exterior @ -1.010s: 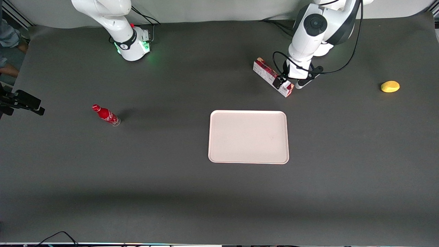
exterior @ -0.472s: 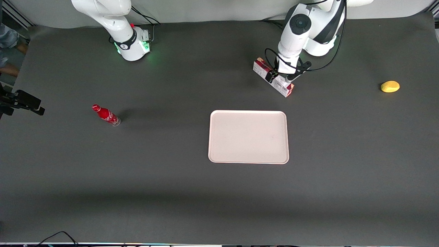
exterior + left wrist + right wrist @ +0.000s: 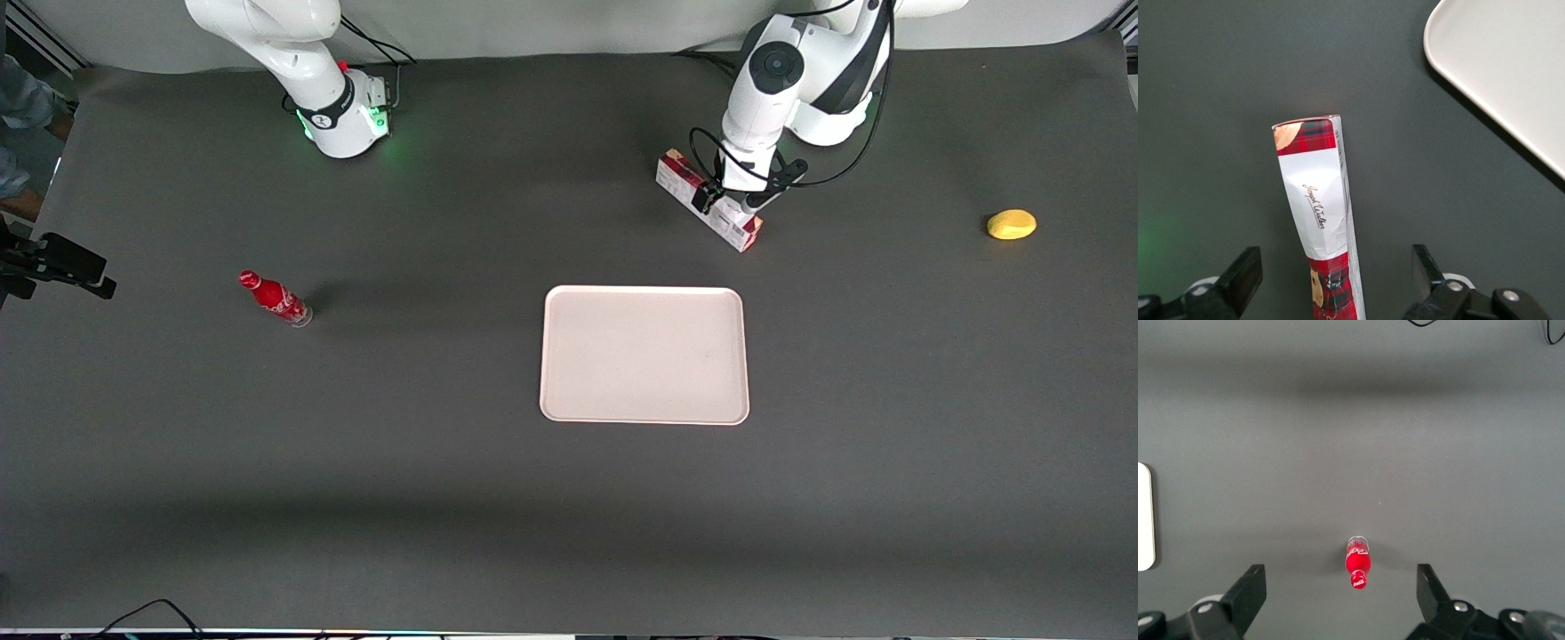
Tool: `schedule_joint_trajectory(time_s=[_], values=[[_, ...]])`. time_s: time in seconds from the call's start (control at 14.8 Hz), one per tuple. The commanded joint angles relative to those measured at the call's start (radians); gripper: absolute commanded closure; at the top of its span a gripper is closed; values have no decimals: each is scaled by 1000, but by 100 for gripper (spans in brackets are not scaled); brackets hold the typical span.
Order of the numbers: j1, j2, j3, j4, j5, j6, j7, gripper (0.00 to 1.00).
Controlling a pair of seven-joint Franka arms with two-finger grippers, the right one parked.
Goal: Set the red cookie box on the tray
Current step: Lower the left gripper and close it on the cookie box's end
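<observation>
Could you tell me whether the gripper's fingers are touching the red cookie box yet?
Apart: the left wrist view shows dark table between each of the gripper fingers and the red cookie box.

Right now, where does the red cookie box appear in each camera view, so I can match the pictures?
Front view: the red cookie box lies on the dark table, farther from the camera than the tray, under the tool.
Left wrist view: the box lies between the open fingers; tool.
Right wrist view: not in it.
Shared landmark: the tray, near the box.
</observation>
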Motion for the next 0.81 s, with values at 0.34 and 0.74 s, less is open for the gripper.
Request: schedule_joint_trajectory(time_s=[0.34,0.74], values=[[3,135,-67,-12,-24,146,-70,0],[3,143,-89,-12,-24,146,-71,17]])
